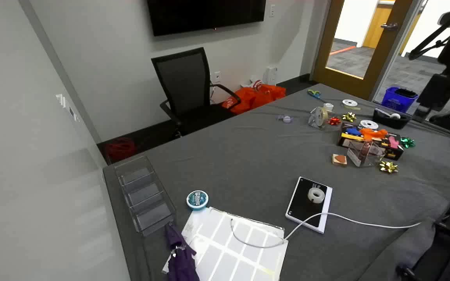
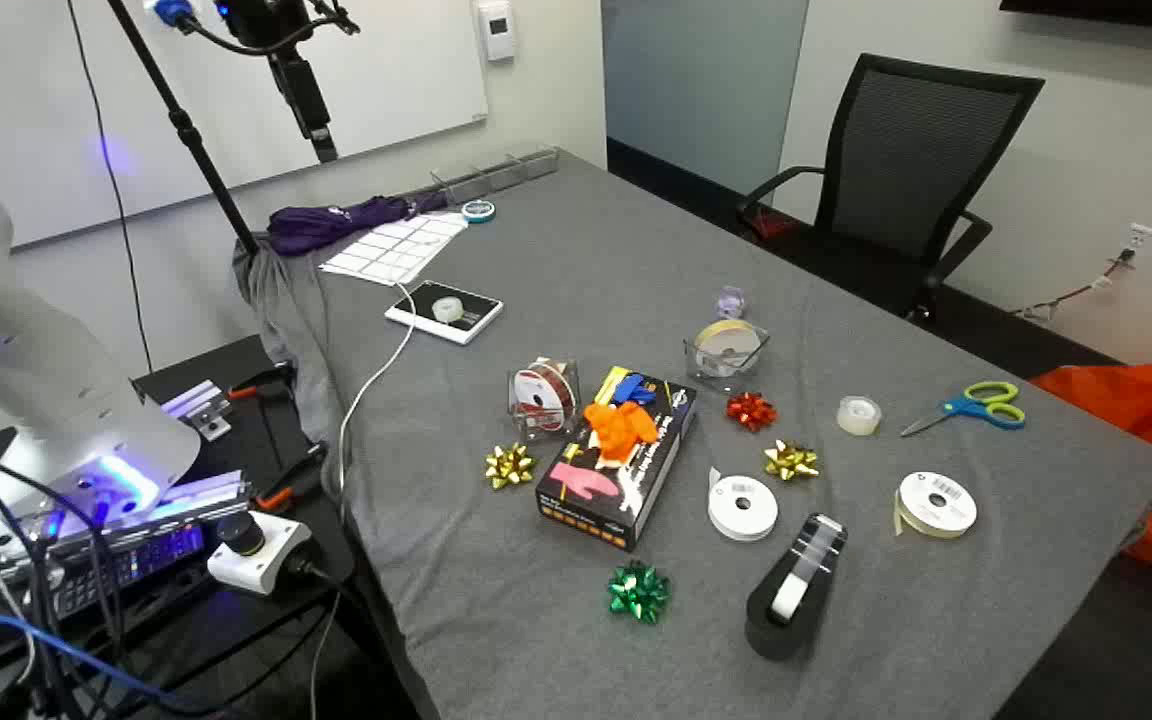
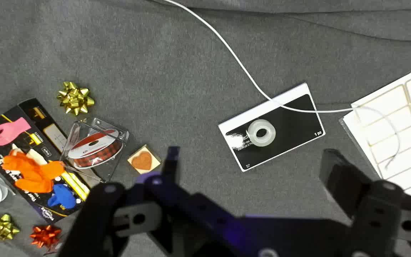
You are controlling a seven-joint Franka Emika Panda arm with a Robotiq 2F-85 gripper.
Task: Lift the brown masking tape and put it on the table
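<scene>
My gripper (image 3: pixel 252 151) is spread wide, with nothing between its fingers (image 3: pixel 341 175), and I see no contact with anything. The brown masking tape (image 3: pixel 96 151), which I judge to be the reddish checked roll with the pale core, sits on its edge inside a clear holder (image 3: pixel 105 124); how much it tilts, I am not sure. The holder stands on the dark grey table (image 3: pixel 177 82), just beside the glove box (image 3: pixel 37 142).

The step in hand is, I think, the approach. To do it well, I should travel toward the left of the wrist view, over the holder, then turn so that one finger can pass at each flat side of the roll. I should descend straight and slowly, because the thin walls are easy to strike, and pinch only the roll, otherwise the holder may rise together with it. On the way down I must mind the small heart block (image 3: pixel 144 159) near the holder. My gap frames, in the wrist view, a flat black-and-white box (image 3: pixel 291 130) with a translucent roll (image 3: pixel 269 136) on it; that roll is not mine to take.
</scene>
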